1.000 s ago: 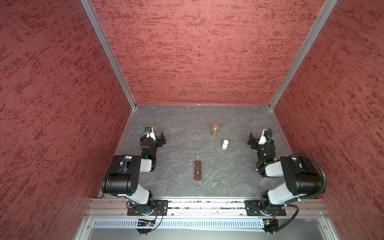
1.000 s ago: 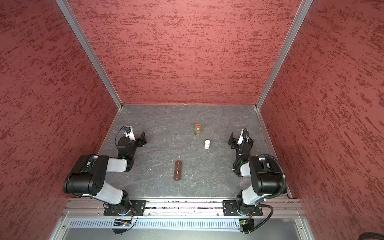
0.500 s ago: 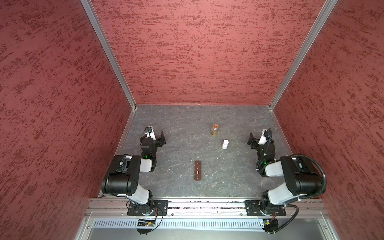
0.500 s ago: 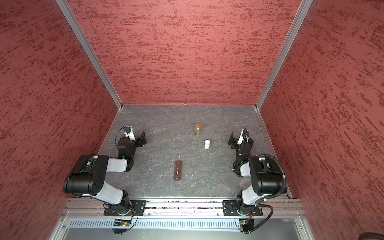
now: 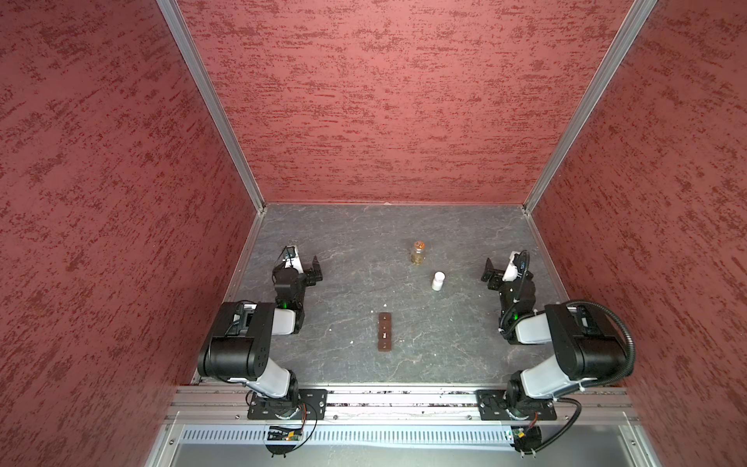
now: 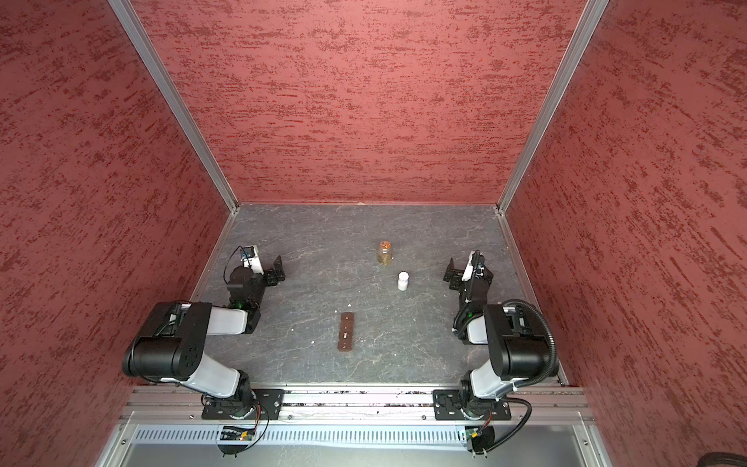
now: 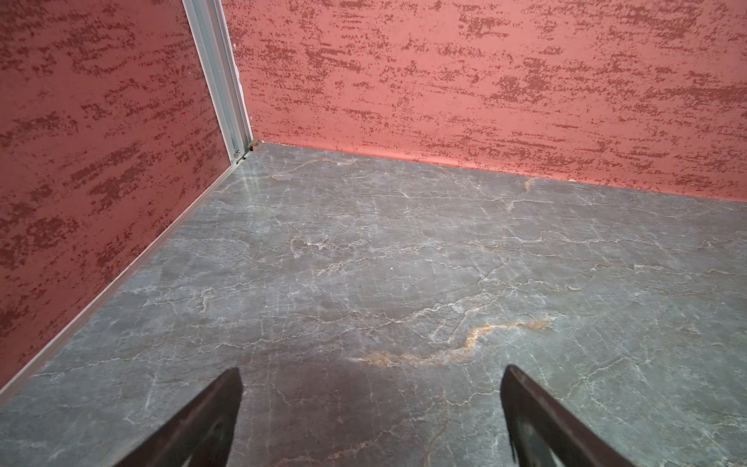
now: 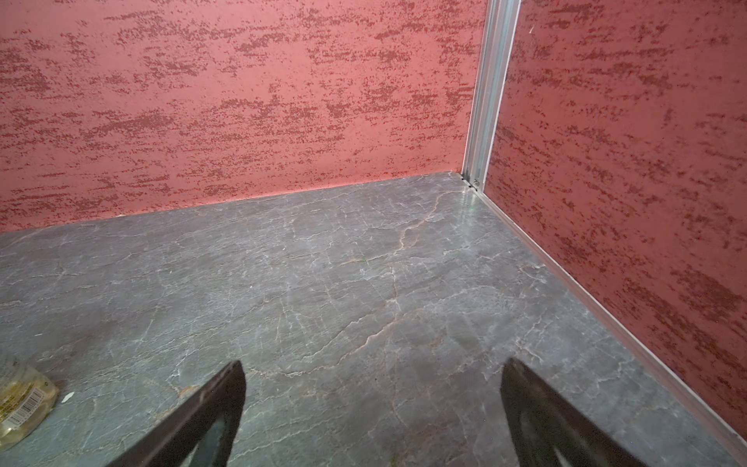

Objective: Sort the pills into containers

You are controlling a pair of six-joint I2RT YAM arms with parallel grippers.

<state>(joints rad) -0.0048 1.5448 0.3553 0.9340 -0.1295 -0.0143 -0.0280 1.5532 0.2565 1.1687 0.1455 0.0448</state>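
Observation:
The containers (image 5: 385, 331) (image 6: 346, 331) are a narrow dark-brown strip of small square compartments with white marks, lying at the table's front middle. Tiny white specks (image 5: 385, 305) (image 6: 349, 304) lie near it, too small to tell whether they are pills. My left gripper (image 5: 311, 269) (image 6: 275, 269) (image 7: 372, 380) rests open at the left, with only bare table between its fingers. At the right, my right gripper (image 5: 490, 273) (image 6: 450, 273) (image 8: 372, 376) is open too and holds nothing. Both stand well away from the strip.
A clear amber bottle with an orange cap (image 5: 418, 252) (image 6: 385, 253) (image 8: 20, 400) stands at the middle back. A small white bottle (image 5: 437, 280) (image 6: 403, 280) stands in front of it, toward the right arm. Red walls enclose the grey marbled table (image 5: 364, 234) on three sides.

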